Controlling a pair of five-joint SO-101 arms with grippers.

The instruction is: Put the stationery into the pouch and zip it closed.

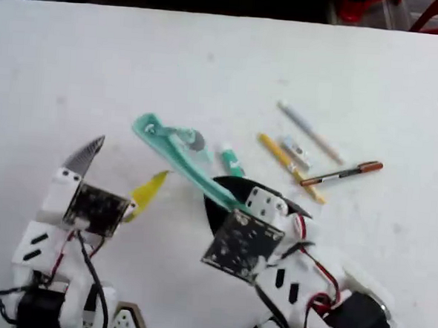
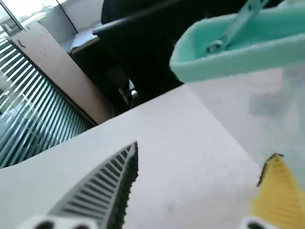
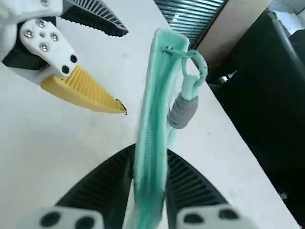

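The teal pouch (image 1: 174, 151) is held up on its edge off the white table, with my right gripper (image 1: 230, 197) shut on its near end. In the right wrist view the black fingers clamp the pouch (image 3: 156, 81), and its zipper pull with a grey bead (image 3: 183, 112) hangs beside it. My left gripper (image 1: 133, 157) stands open just left of the pouch, grey finger (image 2: 105, 188) and yellow finger (image 2: 276, 191) apart with nothing between them, below the pouch's rim (image 2: 238, 50). The yellow finger (image 3: 81, 88) lies close to the pouch.
Loose stationery lies to the right of the pouch: a small teal item (image 1: 232, 162), a yellow pencil (image 1: 287, 164), a small white piece (image 1: 296, 150), a grey pen (image 1: 310, 132) and a brown-tipped pen (image 1: 342, 174). The table's far edge (image 1: 213, 13) runs along the back.
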